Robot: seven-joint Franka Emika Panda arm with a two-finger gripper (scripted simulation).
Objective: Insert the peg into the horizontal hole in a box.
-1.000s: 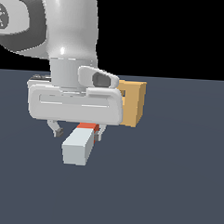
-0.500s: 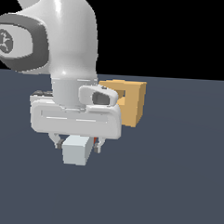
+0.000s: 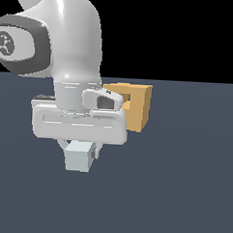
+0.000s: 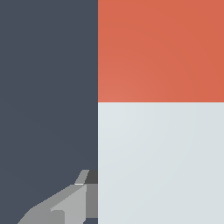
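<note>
The peg lies on the dark floor under my hand. In the exterior view only its pale grey-white end [image 3: 78, 157] shows. My gripper [image 3: 79, 151] straddles it, with a finger pressed against each side. In the wrist view the peg fills most of the picture, with the red-orange part [image 4: 161, 50] and the pale part [image 4: 161, 162] meeting in a straight line. One grey finger [image 4: 65, 205] lies against the peg's side; the other is hidden. The tan box [image 3: 139, 107] stands behind the hand, on the exterior view's right. Its square hole [image 3: 125, 104] is partly covered by the hand.
The white arm and wide hand body [image 3: 79, 121] hide the rest of the peg and the box's near side in the exterior view. The dark grey floor [image 3: 182, 189] runs flat around them.
The hand has come down over the peg, hiding the red-orange part in the exterior view. The fingers have drawn in against the peg's sides. The peg and the box have not moved.
</note>
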